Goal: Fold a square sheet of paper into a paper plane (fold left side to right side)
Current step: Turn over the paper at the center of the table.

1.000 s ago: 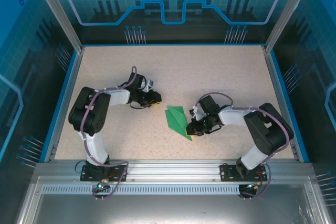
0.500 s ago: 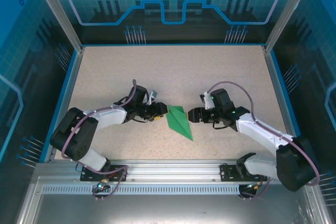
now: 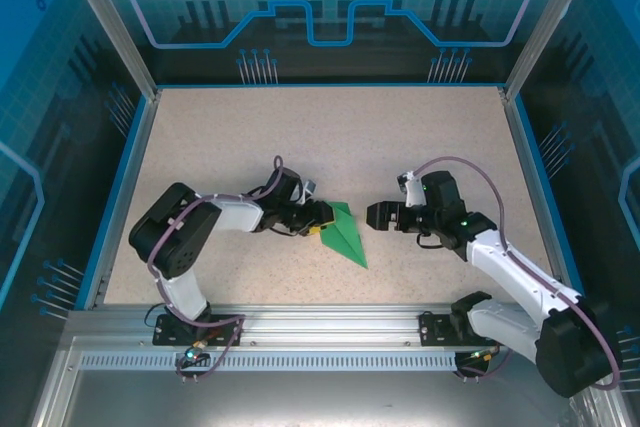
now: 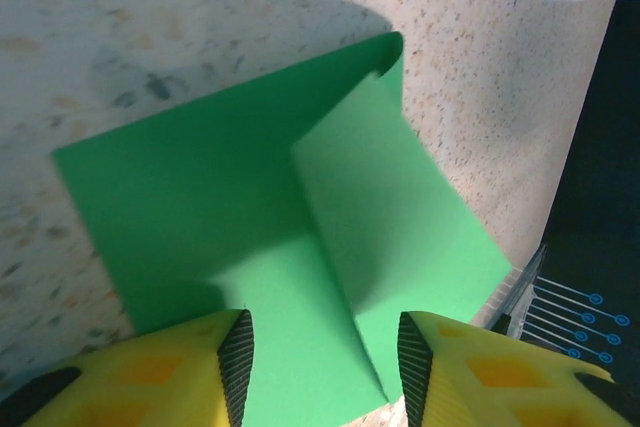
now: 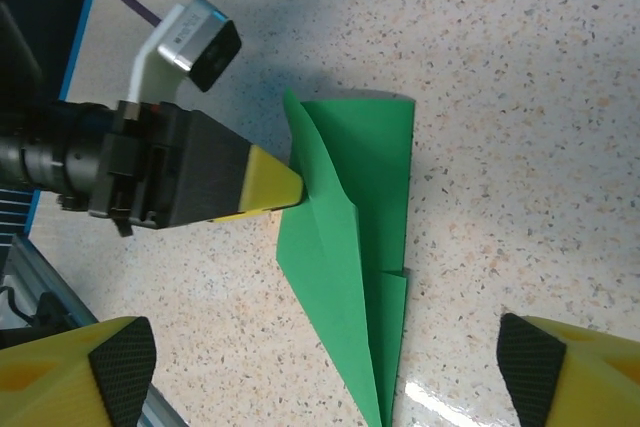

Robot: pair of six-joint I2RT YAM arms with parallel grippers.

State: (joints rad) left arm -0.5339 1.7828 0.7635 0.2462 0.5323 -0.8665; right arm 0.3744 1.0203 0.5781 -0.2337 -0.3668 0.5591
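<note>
The square sheet of paper now lies folded as a green paper plane (image 3: 345, 232) on the speckled table, its sharp point toward the near edge. In the left wrist view the paper plane (image 4: 250, 197) has one flap standing up along a crease. My left gripper (image 3: 320, 221) is at its left edge, open, with the yellow fingers (image 4: 237, 362) either side of the raised flap and not pinching it. From the right wrist I see the left gripper (image 5: 270, 185) touching the paper plane (image 5: 350, 237). My right gripper (image 3: 373, 215) hovers just right of the paper, wide open.
The table (image 3: 300, 137) is boxed in by a blue rim (image 3: 125, 187) on the sides and back. An aluminium rail (image 3: 320, 322) carrying both arm bases runs along the near edge. Bare table lies behind the paper.
My right gripper has opened, let go of the paper's pointed end, and drawn back up and to the right. My left gripper has moved right onto the paper's left edge.
</note>
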